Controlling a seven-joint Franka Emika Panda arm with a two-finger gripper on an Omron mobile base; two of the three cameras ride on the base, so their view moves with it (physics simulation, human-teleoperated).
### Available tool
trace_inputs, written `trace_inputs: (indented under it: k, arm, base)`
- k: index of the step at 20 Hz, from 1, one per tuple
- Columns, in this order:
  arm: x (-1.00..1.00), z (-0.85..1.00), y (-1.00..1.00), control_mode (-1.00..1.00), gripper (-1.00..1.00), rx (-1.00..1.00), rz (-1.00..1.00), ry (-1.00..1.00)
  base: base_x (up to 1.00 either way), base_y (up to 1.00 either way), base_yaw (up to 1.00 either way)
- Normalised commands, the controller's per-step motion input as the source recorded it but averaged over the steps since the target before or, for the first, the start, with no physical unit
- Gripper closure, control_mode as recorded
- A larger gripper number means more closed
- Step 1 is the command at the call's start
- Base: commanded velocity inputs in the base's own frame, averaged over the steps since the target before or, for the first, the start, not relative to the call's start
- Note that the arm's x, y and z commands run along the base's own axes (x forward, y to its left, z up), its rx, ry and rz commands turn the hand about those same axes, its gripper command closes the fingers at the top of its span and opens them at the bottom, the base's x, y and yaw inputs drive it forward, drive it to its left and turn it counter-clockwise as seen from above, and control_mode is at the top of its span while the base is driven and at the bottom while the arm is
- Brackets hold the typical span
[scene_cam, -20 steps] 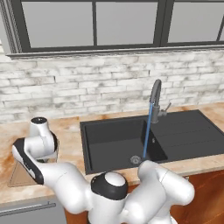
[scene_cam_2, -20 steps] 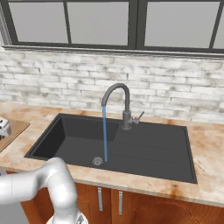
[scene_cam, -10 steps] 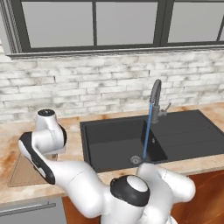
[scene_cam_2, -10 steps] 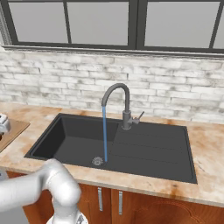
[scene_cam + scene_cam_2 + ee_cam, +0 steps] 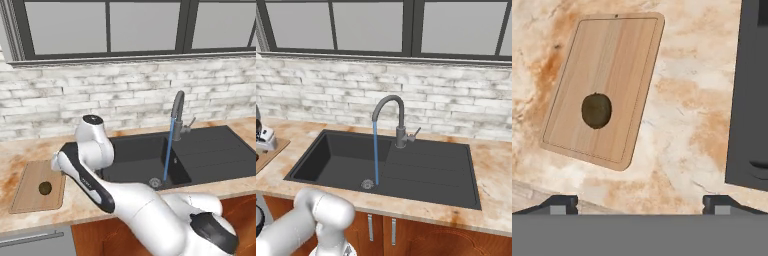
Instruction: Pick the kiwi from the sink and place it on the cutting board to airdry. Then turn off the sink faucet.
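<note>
Claw (image 5: 640, 202) spread, empty, above counter (image 5: 682, 125); kiwi (image 5: 596, 110) on cutting board (image 5: 619, 60); faucet (image 5: 176, 117) running.

The marbled tan counter (image 5: 692, 105) carries the cutting board (image 5: 619, 65), with the sink (image 5: 200, 150) set into it.

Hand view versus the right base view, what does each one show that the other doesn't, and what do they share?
Hand view alone: the kiwi lying on the cutting board, with the gripper open above the counter. Right base view alone: the sink faucet, its blue water stream running onto the drain, and the windows. Both: the black sink and the marbled counter.
</note>
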Motion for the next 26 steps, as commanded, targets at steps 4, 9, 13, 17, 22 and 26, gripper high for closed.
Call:
trace_inputs:
  k: [4,9,13,17,22,26]
  arm:
    - [-0.75,0.38,-0.66,-1.00,-1.00,0.09,0.00,-0.08]
    - [-0.91,0.28,-0.63,-1.00,-1.00,0.03,0.00,-0.13]
    - [-0.70,0.50,-0.48,-1.00,-1.00,0.00,0.00,-0.09]
    - [-0.29,0.97,-0.48,-1.00,-1.00,0.00,-0.02,0.05]
    - [-0.26,0.95,-0.67,-1.00,-1.00,0.02,-0.07,0.13]
    - [-0.50,0.53,-0.60,-1.00,-1.00,0.00,-0.05,0.02]
  base:
    - [0.00,0.00,0.00]
    - [0.00,0.00,0.00]
    - [0.00,0.00,0.00]
    - [0.00,0.00,0.00]
    - [0.00,0.00,0.00]
    - [0.00,0.00,0.00]
